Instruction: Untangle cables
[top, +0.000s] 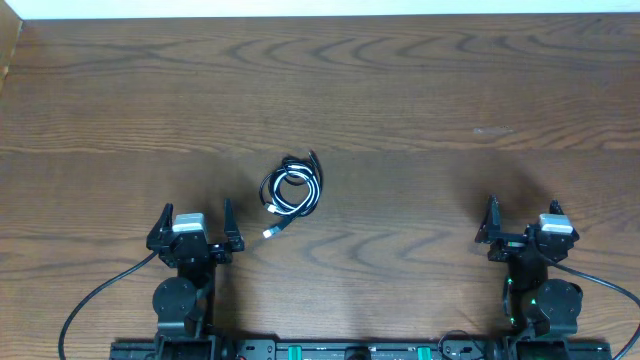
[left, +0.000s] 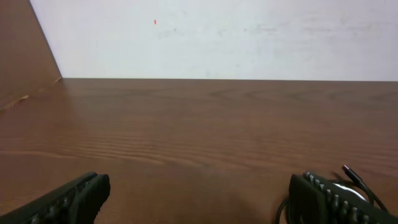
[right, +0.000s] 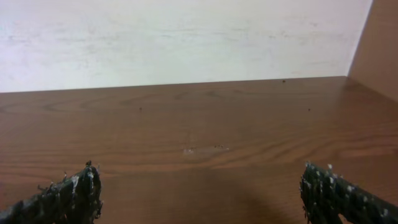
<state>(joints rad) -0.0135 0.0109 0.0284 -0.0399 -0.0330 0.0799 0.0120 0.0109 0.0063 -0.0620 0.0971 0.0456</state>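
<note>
The worktop is a dark wood-grain table (top: 420, 90) that runs back to a plain white wall (left: 217, 37), with a wooden side panel showing at the far corner in each wrist view.

My left gripper (top: 196, 215) has its jaws spread as wide as they go. It holds nothing and touches nothing. In its own camera the ribbed fingers (left: 74, 196) sit at the bottom corners with bare table between them. My right gripper (top: 523, 214) is the same: jaws fully apart, nothing between them, only wood grain ahead.

The cables lie as one small bundle near the middle of the table, ahead of the left gripper and a little to its right, well apart from the right one. The black cable (top: 290, 160) and the white cable (top: 272, 190) are coiled together in a rough ring, loops overlapping, and I cannot tell which crosses over which. A white plug (top: 268, 233) trails out of the ring toward the left gripper, near it but not touching. A thin black end shows past the right-hand finger in the left wrist view.

Both arms are tucked back at the near edge over their bases, wrists low, fingers pointing toward the wall.
</note>
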